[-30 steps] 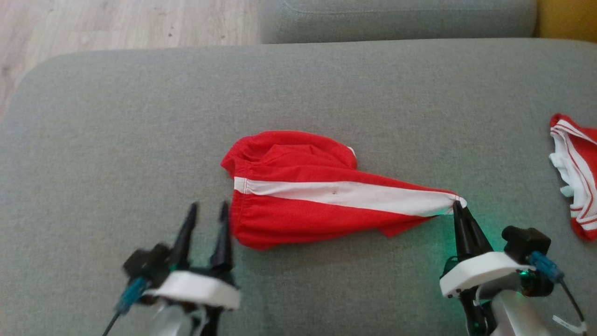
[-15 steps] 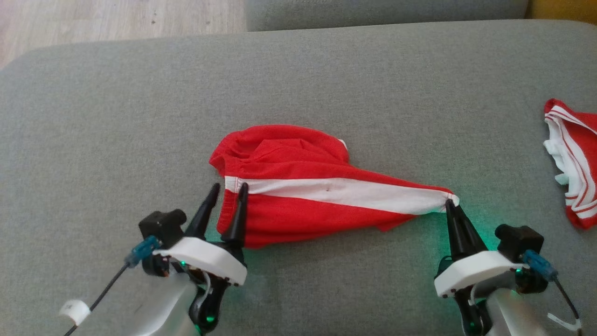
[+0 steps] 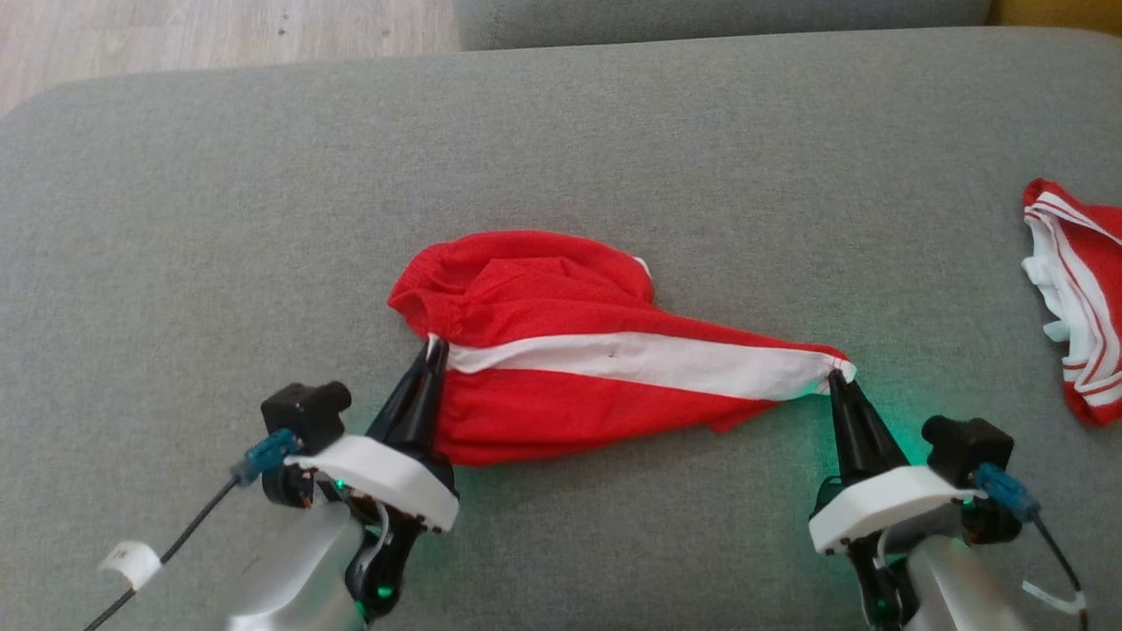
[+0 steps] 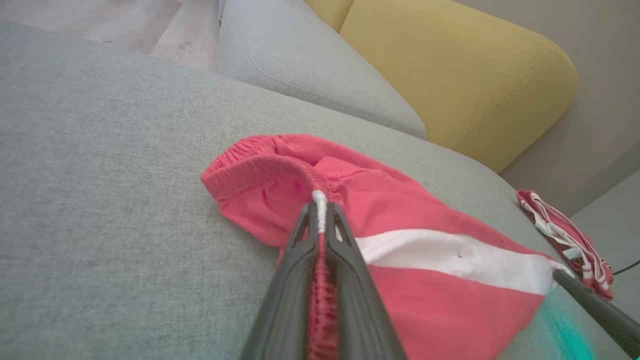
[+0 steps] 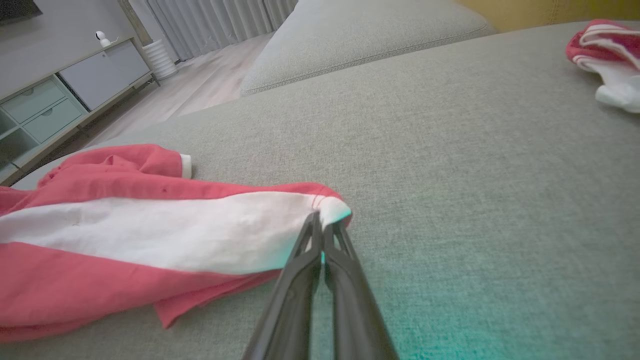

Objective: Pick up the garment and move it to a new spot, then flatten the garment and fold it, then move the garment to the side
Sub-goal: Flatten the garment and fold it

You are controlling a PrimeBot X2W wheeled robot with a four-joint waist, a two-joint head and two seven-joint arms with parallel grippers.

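A red garment (image 3: 561,386) with a broad white stripe lies crumpled on the grey cushion (image 3: 219,263). My left gripper (image 3: 432,348) is shut on its elastic waistband at the left end of the stripe; in the left wrist view the gathered band (image 4: 320,240) runs between the two fingers. At the garment's right tip, my right gripper (image 3: 833,379) is shut on the white corner (image 5: 332,210). The cloth (image 5: 125,220) stretches between both grips, with loose folds bunched at the back left.
A second red and white striped garment (image 3: 1074,311) lies at the cushion's right edge. A yellow cushion (image 4: 450,70) and another grey cushion (image 4: 310,65) stand beyond. Wooden floor (image 3: 219,35) shows past the far left rim.
My left gripper, open beside the waistband a second ago, moved forward over it and shut on the band. The right gripper kept its hold. The camera shifted slightly.
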